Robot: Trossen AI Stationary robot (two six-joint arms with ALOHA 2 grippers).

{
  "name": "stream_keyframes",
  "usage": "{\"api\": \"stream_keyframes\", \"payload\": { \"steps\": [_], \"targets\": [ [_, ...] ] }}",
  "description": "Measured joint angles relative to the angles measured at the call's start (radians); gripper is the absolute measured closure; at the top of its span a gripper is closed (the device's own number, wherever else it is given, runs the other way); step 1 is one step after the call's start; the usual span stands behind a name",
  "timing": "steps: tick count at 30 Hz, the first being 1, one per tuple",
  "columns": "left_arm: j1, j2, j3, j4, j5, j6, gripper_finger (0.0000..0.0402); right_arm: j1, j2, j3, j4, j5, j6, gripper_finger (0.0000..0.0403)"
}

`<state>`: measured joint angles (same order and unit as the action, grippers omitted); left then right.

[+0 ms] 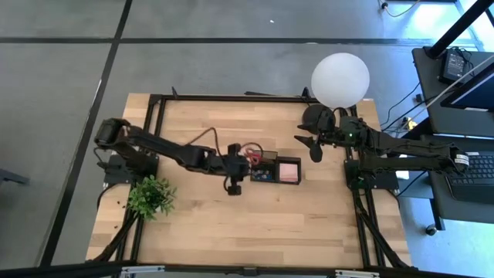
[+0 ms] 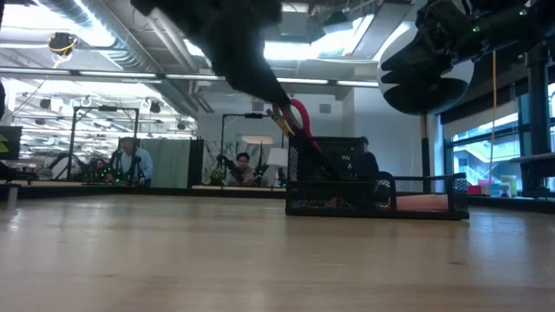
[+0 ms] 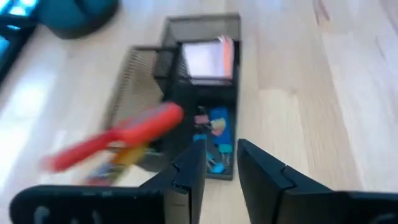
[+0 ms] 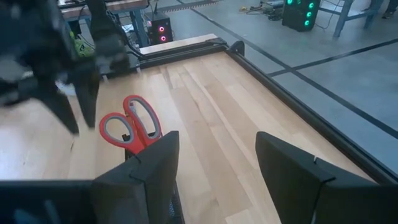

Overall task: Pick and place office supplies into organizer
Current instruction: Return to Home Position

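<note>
**High view:** The left gripper (image 1: 238, 179) hangs just beside the organizer (image 1: 266, 176), at the end farthest from the pink sticky-note pad (image 1: 289, 171) lying inside it. At that same end stand the red-handled scissors (image 1: 251, 154). The right gripper (image 1: 310, 145) is held apart from the organizer, beyond its pad end, near the lamp base (image 1: 316, 117) and its white globe (image 1: 340, 79). A green potted plant (image 1: 150, 197) sits well away from the organizer, on the left arm's side.

**Low view:** The mesh organizer rests on the wooden table (image 2: 173, 251). The scissors lean out of its taller compartment, red loops above the rim, and the pad lies in the shallow section. People sit in the room behind.

**Left wrist view:** The left gripper's fingers (image 3: 189, 180) stand only narrowly parted with nothing between them, just short of the organizer's near end. Small blue clips (image 3: 217, 124) lie in a low compartment beside the scissors, and the pad is in the compartment beyond.

**Right wrist view:** The right gripper's fingers (image 4: 149, 168) are spread wide and empty. The scissors' red handles show past them at the organizer.
</note>
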<state>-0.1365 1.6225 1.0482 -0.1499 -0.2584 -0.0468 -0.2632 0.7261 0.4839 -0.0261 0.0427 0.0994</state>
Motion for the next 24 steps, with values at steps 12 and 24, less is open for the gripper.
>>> {"api": "stream_keyframes", "payload": {
  "steps": [12, 24],
  "targets": [
    [0.085, -0.314, -0.004, -0.041, 0.044, 0.048, 0.0315, 0.0, 0.0, 0.0, 0.049, 0.001, 0.019, 0.0185],
    [0.182, -0.656, -0.308, 0.129, 0.044, 0.006, 0.0316, 0.0, -0.111, 0.0, 0.062, -0.02, -0.055, 0.0185]
  ]
}}
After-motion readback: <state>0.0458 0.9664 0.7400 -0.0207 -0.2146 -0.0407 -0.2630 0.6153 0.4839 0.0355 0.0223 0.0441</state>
